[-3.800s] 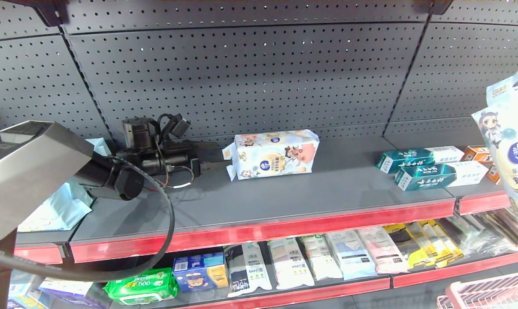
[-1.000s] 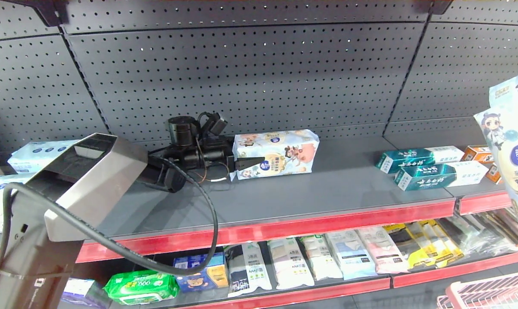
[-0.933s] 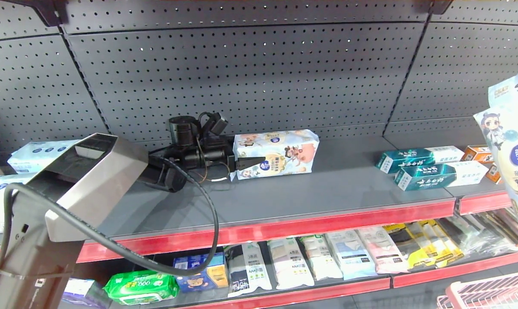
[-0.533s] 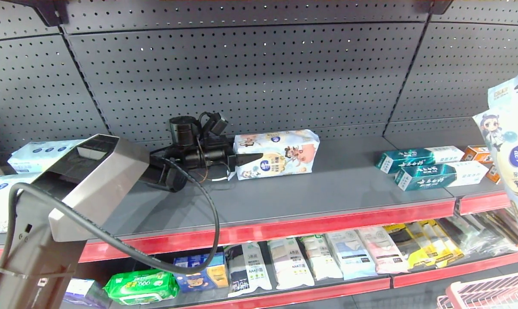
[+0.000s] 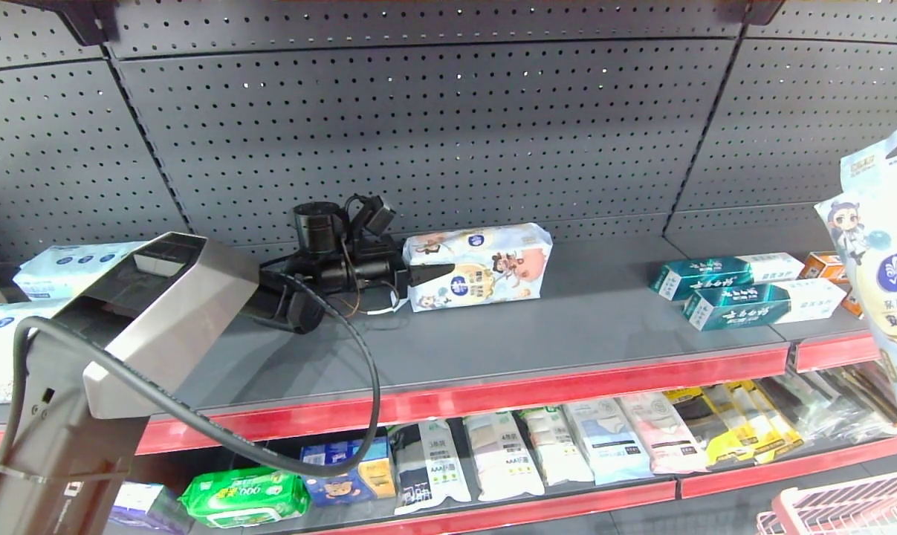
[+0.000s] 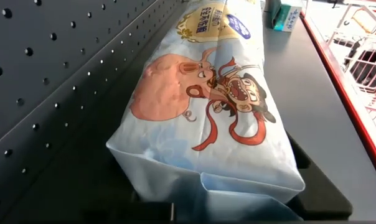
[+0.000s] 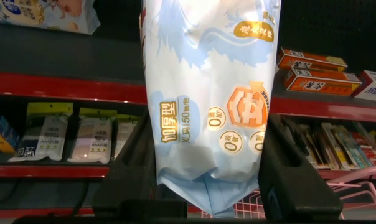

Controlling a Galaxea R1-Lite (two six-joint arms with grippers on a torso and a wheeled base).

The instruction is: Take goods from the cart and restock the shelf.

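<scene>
Probably squaring tissue pack on shelf, left hand clamped round its end; next: let go, then set bag pinched in right hand beside that pack.

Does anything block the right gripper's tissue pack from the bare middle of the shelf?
Nothing visible blocks the held tissue pack. The toothpaste boxes lie at the gap's right end, the shelved tissue pack and left gripper at its left.

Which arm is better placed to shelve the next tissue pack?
Right: the right tool holds a tissue pack up beside the shelf; the left tool is at the shelved pack.
</scene>
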